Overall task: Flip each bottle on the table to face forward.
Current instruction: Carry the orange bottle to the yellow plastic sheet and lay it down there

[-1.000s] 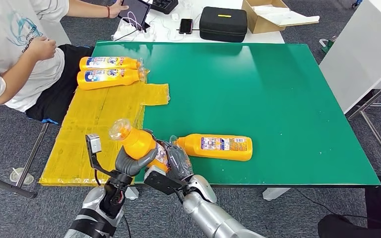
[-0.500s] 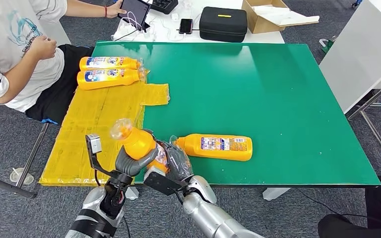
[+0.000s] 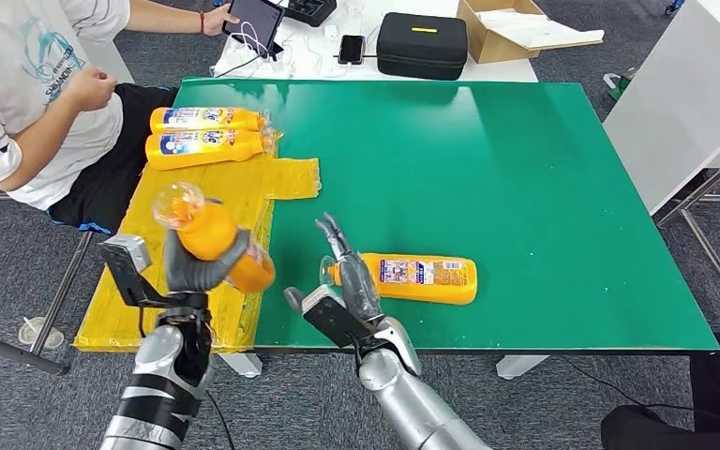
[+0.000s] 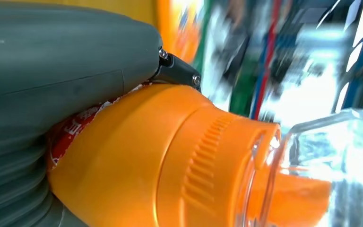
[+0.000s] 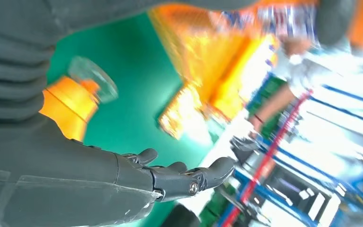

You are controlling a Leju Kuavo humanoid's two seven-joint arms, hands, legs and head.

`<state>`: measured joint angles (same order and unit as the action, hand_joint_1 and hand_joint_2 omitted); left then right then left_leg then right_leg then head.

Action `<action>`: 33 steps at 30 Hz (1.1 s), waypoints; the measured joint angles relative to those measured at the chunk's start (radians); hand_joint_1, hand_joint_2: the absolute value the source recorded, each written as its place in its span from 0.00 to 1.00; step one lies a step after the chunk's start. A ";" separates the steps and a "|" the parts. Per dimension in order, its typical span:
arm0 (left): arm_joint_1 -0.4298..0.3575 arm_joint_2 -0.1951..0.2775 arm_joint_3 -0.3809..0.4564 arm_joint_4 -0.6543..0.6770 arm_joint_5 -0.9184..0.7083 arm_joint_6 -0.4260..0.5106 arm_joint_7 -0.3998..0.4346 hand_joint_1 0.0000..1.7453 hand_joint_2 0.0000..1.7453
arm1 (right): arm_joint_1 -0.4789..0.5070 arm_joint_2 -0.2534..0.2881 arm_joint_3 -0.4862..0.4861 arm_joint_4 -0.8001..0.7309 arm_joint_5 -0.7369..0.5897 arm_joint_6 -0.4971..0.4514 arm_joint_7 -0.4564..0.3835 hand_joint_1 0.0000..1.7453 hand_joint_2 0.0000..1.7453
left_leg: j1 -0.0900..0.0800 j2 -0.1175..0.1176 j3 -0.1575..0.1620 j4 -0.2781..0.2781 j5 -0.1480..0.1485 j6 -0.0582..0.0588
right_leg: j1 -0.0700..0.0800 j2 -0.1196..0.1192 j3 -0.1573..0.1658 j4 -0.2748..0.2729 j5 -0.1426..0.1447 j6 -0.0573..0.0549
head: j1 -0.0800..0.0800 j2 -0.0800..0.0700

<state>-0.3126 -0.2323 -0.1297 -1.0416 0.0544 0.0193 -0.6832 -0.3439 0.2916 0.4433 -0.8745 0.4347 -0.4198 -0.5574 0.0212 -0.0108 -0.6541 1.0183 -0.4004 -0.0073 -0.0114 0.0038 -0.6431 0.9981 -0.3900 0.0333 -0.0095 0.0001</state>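
Observation:
My left hand (image 3: 202, 267) grips an orange bottle (image 3: 214, 239) with a clear cap, held in the air over the yellow sheet (image 3: 169, 248) at the table's near left. The left wrist view shows the same bottle (image 4: 170, 156) close up under my thumb. My right hand (image 3: 347, 281) is open, its fingers spread above the neck of a second orange bottle (image 3: 412, 277) that lies on its side on the green table (image 3: 525, 169). That bottle's cap (image 5: 92, 85) appears beside my right hand (image 5: 137, 175). Two more bottles (image 3: 208, 134) lie side by side at the far left.
A person (image 3: 28, 103) sits at the table's left side, close to the two far bottles. Behind the table stand a black case (image 3: 422, 44), a cardboard box (image 3: 516, 28) and a tablet (image 3: 255, 21). A white cabinet (image 3: 694, 94) stands to the right.
My right hand has let go of the held bottle and opened, moving right toward the lying bottle. My left hand has carried the bottle up and to the left.

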 joint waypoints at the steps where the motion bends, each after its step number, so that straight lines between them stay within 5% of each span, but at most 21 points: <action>1: -0.005 0.000 0.012 -0.011 -0.029 0.043 -0.007 1.00 1.00 | 0.012 -0.004 -0.001 -0.033 -0.008 -0.003 -0.006 0.00 0.00 | 0.000 0.000 0.000 0.000 0.000 0.000 | 0.000 0.000 0.000 0.000 0.000 0.000 | 0.000 0.000; 15: -0.079 0.044 0.060 -0.107 -0.310 0.455 -0.014 1.00 1.00 | 0.100 -0.023 0.004 -0.326 -0.111 -0.065 -0.090 0.00 0.00 | 0.000 0.000 0.000 0.000 0.000 0.000 | 0.000 0.000 0.000 0.000 0.000 0.000 | 0.000 0.000; 20: -0.195 0.103 -0.004 0.111 -0.808 0.620 0.101 1.00 1.00 | 0.096 -0.023 0.021 -0.367 -0.127 -0.071 -0.103 0.00 0.00 | 0.000 -0.001 0.000 0.000 0.001 0.000 | 0.000 0.000 0.001 0.000 0.000 0.000 | 0.000 0.000; 23: -0.267 0.147 -0.078 0.295 -1.019 0.583 0.163 1.00 1.00 | 0.090 -0.024 0.043 -0.381 -0.128 -0.061 -0.103 0.00 0.00 | 0.000 0.001 0.001 0.000 0.001 0.000 | 0.000 0.002 0.000 0.000 0.001 -0.001 | 0.000 0.000; 27: -0.317 0.189 -0.145 0.451 -1.081 0.526 0.181 1.00 1.00 | 0.089 -0.032 0.060 -0.386 -0.128 -0.048 -0.103 0.00 0.00 | 0.000 0.003 0.001 0.000 0.001 0.000 | 0.000 0.005 -0.001 0.000 0.003 -0.003 | 0.000 0.000; 33: -0.370 0.241 -0.212 0.589 -1.139 0.291 0.186 1.00 1.00 | 0.083 -0.039 0.084 -0.384 -0.127 -0.004 -0.103 0.00 0.00 | 0.001 0.003 0.001 0.000 0.001 0.000 | 0.000 0.005 -0.001 0.000 0.002 -0.003 | 0.000 0.000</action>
<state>-0.6822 0.0091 -0.3414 -0.4527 -1.0846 0.3106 -0.4968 -0.2611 0.2523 0.5268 -1.2580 0.3077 -0.4237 -0.6603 0.0218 -0.0077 -0.6536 1.0181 -0.3996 -0.0076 -0.0110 0.0089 -0.6444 0.9986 -0.3876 0.0303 -0.0094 0.0000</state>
